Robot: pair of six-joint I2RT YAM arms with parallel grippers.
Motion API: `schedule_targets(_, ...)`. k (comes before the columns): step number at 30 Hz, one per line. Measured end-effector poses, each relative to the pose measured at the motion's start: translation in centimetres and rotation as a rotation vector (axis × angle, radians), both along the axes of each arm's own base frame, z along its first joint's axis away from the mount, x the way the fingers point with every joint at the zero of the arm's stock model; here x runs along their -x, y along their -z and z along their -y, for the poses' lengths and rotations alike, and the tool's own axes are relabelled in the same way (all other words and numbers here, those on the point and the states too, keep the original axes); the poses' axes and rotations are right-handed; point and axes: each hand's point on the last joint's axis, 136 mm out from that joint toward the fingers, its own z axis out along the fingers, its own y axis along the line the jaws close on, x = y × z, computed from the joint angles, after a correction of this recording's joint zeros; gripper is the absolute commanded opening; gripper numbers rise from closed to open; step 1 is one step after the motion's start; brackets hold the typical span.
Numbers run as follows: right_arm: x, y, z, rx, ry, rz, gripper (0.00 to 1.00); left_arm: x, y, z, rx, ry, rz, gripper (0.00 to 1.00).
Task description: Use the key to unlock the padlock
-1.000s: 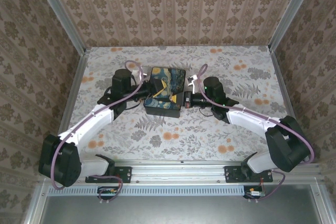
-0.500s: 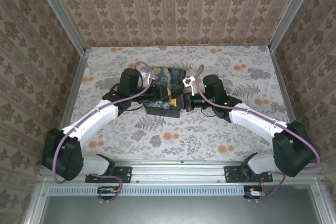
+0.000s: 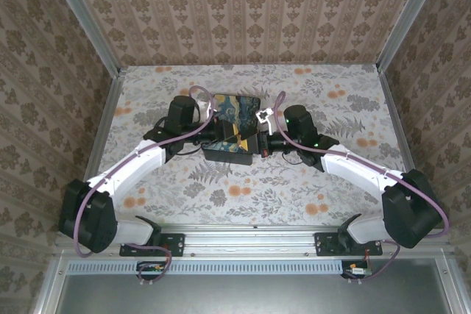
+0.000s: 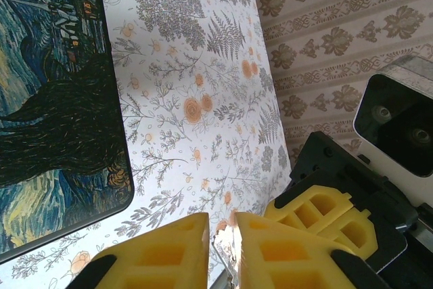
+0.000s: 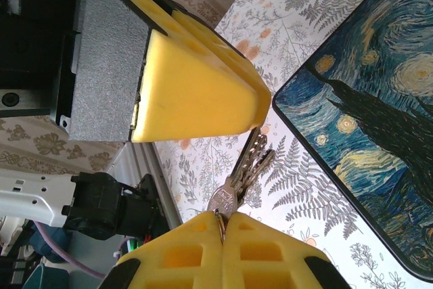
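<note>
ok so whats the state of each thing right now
right gripper: shut on keys
left gripper: part open, metal piece between its fingers, unclear what
keys: hanging off a ring, tips reaching left gripper's fingers
box: lid closed

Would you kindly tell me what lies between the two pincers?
Silvery keys, clamped in the right pincer, reach to a yellow finger of the left pincer; the right wrist view shows it.

The keys [image 5: 247,167] have their tips hidden behind the left gripper [image 5: 254,109] and their heads in plain view just beyond the right gripper's fingertips. From the left wrist, a bright metal sliver [image 4: 226,245] in the open gap between the left fingers runs off the bottom edge, too little to identify. The painted box [image 4: 54,99] is cropped at left.
</note>
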Motion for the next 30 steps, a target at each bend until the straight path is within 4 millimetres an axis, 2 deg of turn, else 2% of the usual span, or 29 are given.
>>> schedule_targets(6,0.03,-0.01,-0.03,0.000,-0.001,0.000,0.00,0.06,0.05,0.00,-0.001,0.003,-0.001,0.23)
schedule_targets(10,0.02,-0.03,-0.02,-0.001,0.000,0.000,0.00,0.07,0.06,0.00,-0.002,0.004,0.000,0.14)
schedule_targets(20,0.08,-0.15,-0.15,-0.004,-0.004,0.006,0.00,0.21,0.06,0.13,-0.003,0.010,0.003,0.15)
schedule_targets(30,0.15,-0.22,-0.19,-0.005,-0.005,0.007,0.00,0.21,0.09,0.12,-0.004,0.010,0.003,0.00)
